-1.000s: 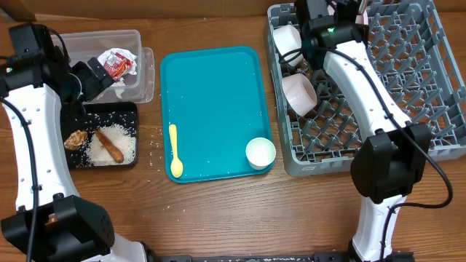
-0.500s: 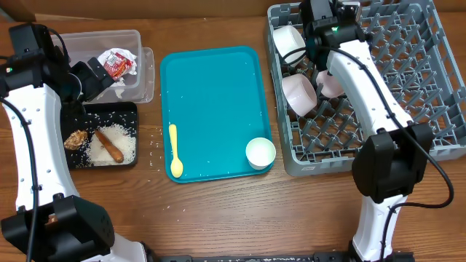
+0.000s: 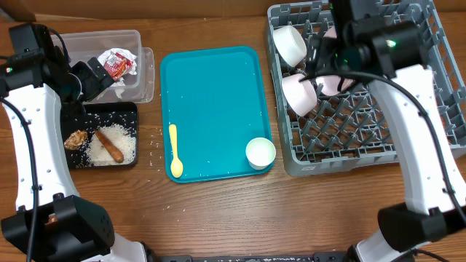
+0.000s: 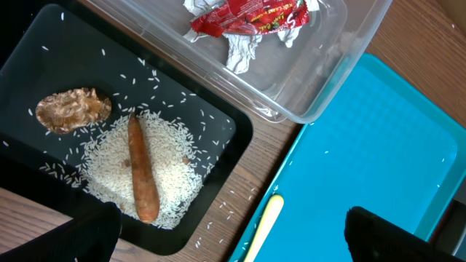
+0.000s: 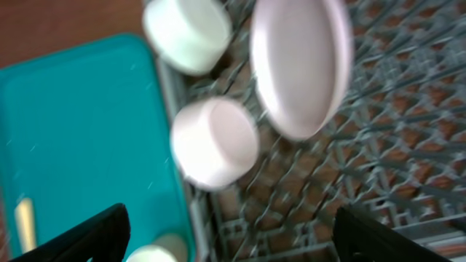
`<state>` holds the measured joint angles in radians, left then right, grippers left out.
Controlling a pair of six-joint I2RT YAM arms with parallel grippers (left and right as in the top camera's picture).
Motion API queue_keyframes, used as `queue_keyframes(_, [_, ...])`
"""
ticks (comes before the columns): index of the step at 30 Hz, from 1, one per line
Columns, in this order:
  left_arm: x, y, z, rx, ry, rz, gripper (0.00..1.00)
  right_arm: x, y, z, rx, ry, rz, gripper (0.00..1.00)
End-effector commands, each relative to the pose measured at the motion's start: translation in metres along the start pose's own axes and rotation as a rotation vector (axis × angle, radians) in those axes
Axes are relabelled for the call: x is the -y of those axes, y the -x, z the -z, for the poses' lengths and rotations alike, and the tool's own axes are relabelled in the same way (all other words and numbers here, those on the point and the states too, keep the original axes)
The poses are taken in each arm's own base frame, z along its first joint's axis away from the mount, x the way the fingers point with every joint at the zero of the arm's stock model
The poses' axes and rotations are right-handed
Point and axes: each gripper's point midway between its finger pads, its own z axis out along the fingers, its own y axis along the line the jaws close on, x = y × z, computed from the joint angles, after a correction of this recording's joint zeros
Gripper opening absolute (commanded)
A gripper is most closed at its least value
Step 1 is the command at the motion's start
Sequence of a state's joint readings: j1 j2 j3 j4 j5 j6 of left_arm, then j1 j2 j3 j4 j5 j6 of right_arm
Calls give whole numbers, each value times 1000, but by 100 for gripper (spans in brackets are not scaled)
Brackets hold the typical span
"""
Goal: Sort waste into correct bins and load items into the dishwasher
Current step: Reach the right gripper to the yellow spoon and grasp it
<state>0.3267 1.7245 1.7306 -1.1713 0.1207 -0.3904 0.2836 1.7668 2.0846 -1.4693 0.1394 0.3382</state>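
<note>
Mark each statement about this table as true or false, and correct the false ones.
1. The yellow spoon lies on the teal tray. True.
2. The red wrapper lies in the clear tub. True.
3. The sausage lies in the clear tub too. False: it lies on rice in the black tray.
4. The teal tray holds only the spoon. False: a small cup also stands on it.
5. The plate sits in the dish rack. True.

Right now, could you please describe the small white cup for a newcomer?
Find the central teal tray. In its lower right corner overhead, beside the grey dish rack, stands the white cup. It is the only white dish outside the rack, sharing the tray with a yellow spoon.
</note>
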Motion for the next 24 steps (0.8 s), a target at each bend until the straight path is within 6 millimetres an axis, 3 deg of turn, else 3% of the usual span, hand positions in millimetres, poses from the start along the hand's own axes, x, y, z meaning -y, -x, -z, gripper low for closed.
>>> queue_keyframes(1, [7, 3, 5, 14, -19, -10, 100, -53, -34, -13, -172, 235, 33, 86])
queue_keyframes(6, [7, 3, 5, 14, -19, -10, 100, -119, -59, -20, -189, 390, 133, 85])
queue_keyframes(7, [8, 6, 5, 27, -26, -1, 100, -146, -72, -25, -180, 425, 167, 85])
queue_keyframes(12, [10, 10, 5, 41, -31, -3, 100, -209, -111, -48, -164, 502, 198, 83])
queue_keyframes(19, [10, 10, 5, 41, -31, -3, 100, -269, -161, -102, -138, 534, 293, 82])
queue_keyframes(23, [10, 10, 5, 41, -31, -3, 100, -286, -195, -136, -194, 517, 344, 79])
queue_keyframes(24, [10, 10, 5, 41, -31, -3, 100, -291, -213, -152, -227, 500, 367, 77])
